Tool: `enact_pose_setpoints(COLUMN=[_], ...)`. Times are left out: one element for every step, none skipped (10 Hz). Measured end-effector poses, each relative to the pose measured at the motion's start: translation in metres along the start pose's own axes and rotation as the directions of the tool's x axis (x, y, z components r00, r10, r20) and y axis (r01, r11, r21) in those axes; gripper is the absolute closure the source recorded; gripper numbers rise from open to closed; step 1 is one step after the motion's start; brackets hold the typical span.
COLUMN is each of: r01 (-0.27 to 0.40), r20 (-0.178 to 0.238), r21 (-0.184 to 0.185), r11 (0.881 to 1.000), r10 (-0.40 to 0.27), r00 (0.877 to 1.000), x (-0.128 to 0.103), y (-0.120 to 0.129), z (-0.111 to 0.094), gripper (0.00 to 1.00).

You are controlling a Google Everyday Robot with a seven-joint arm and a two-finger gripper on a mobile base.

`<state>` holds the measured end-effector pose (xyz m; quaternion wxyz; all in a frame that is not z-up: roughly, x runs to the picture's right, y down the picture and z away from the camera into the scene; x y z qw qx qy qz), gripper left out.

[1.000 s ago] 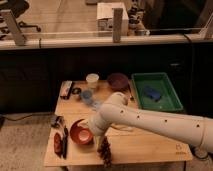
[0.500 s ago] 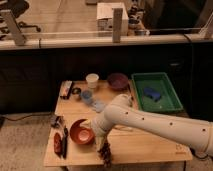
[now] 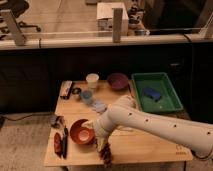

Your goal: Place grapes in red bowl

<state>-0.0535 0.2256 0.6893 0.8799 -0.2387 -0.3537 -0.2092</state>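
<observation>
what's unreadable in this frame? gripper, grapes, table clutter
- Gripper, camera view: sits at the table's front edge beside the red bowl; the arm's own wrist covers it, so its grip is unclear.
- Grapes, camera view: upper end hidden under the gripper; contact not visible.
- Dark items left of the bowl: too small to identify.
- Blue object in the green tray: blurred, unidentifiable.
</observation>
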Motion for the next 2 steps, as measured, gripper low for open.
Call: enact_pose_setpoints(r01=[-0.009, -0.012], r20=[0.002, 0.005], r21=[0.002, 0.002], r11=[1.000, 1.000], r10=[0.009, 0.012], r00=[1.000, 1.000], x=[0.0012, 0.0007], y=[0.0018, 0.0024], z=[-0.0019, -0.0018], gripper=[0.22, 0.22])
